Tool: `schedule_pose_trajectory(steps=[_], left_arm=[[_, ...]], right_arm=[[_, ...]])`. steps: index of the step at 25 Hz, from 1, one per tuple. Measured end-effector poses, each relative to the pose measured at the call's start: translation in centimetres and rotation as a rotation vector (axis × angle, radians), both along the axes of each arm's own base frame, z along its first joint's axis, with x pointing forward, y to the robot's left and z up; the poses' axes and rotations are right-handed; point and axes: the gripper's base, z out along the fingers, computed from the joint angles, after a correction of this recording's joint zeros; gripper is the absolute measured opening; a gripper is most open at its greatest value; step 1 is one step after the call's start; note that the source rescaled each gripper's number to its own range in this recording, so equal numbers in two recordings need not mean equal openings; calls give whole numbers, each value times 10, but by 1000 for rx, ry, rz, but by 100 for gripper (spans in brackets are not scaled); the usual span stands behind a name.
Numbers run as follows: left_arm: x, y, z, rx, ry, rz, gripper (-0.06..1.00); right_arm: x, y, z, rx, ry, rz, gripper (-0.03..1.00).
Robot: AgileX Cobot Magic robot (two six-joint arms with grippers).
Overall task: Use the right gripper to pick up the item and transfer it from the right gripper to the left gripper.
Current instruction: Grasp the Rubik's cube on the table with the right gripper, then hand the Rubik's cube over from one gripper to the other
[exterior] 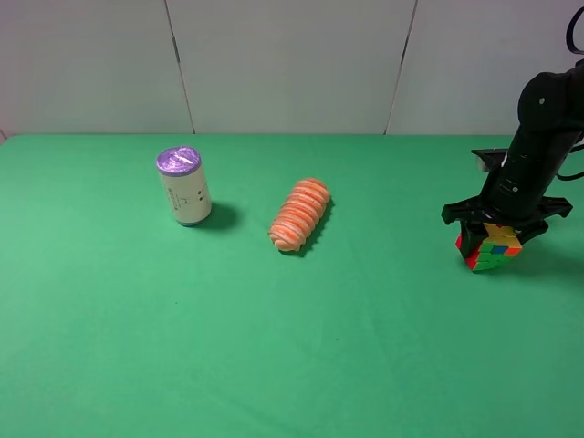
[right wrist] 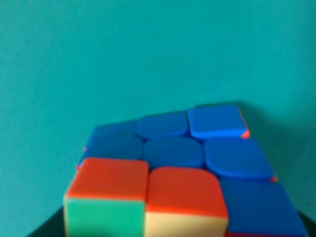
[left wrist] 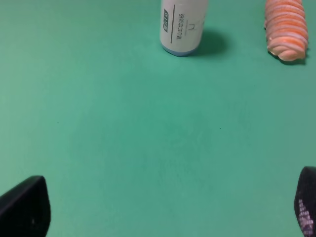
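Observation:
The item, a small multicoloured puzzle cube [exterior: 491, 255], is at the right of the green table, tilted, between the black fingers of my right gripper [exterior: 495, 239]. The gripper is shut on it from above. The cube's lower corner is at or just above the cloth. In the right wrist view the cube [right wrist: 177, 163] fills the lower half, showing blue, orange, green and yellow squares. My left gripper [left wrist: 165, 212] is out of the high view. Its two fingertips [left wrist: 24, 207] stand wide apart over bare cloth, open and empty.
A white can with a purple lid [exterior: 183, 187] stands at the back left, also in the left wrist view [left wrist: 182, 27]. A ribbed orange roll [exterior: 300, 214] lies near the middle, also in the left wrist view [left wrist: 285, 27]. A white wall lies behind the table.

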Motion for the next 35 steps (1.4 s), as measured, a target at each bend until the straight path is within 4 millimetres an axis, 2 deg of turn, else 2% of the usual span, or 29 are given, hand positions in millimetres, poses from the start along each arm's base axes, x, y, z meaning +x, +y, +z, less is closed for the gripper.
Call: schedule_pose_trajectory(steps=[11, 14, 23, 29, 35], left_arm=[[0, 0, 0, -1, 0, -1, 97], [0, 0, 0, -1, 0, -1, 97], [0, 0, 0, -1, 0, -1, 97], [0, 0, 0, -1, 0, -1, 97], [0, 0, 0, -1, 0, -1, 97]], right_arm=[[0, 0, 0, 0, -1, 3, 1], [-1, 0, 6, 6, -1, -3, 1], [-8, 5, 62, 62, -127, -40, 1], [-24, 10, 107, 133, -240, -30, 1], [-37, 17, 137, 216, -325, 14, 1]])
